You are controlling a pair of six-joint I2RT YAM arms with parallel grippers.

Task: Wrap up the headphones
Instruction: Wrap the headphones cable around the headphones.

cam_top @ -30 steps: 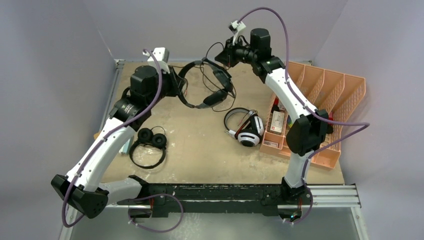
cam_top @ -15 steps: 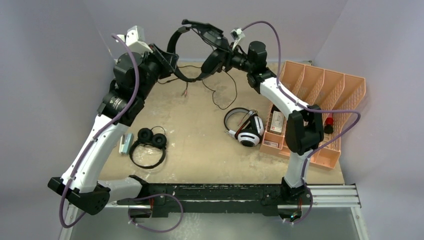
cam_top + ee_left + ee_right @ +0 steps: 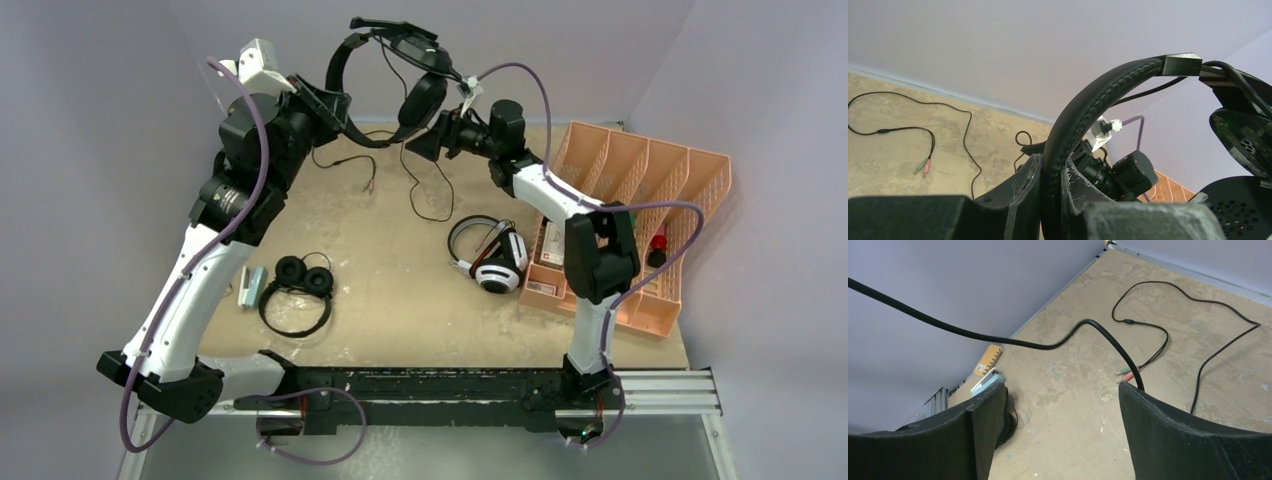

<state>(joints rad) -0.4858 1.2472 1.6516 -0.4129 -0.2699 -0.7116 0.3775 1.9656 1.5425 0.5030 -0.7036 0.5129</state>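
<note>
**Large black headset held high over the far surface**

The larger black headphones [image 3: 347,72] hang in the air above the far end of the surface [image 3: 400,300]. The stitched, padded headband arches upward and one ear cup dangles. Their thin cable [image 3: 998,341] drops in loose loops to pink and green plugs [image 3: 1125,372] on the surface.

The left end effector [image 3: 1050,175] pinches the headband between nearly closed fingers. The right end effector [image 3: 1063,400] stands spread wide, gripping nothing, with the cable crossing its gap.

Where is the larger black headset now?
Top view: the larger black headset is aloft at the far side, headband clamped in the left gripper, the open right gripper beside its ear cup.
</note>
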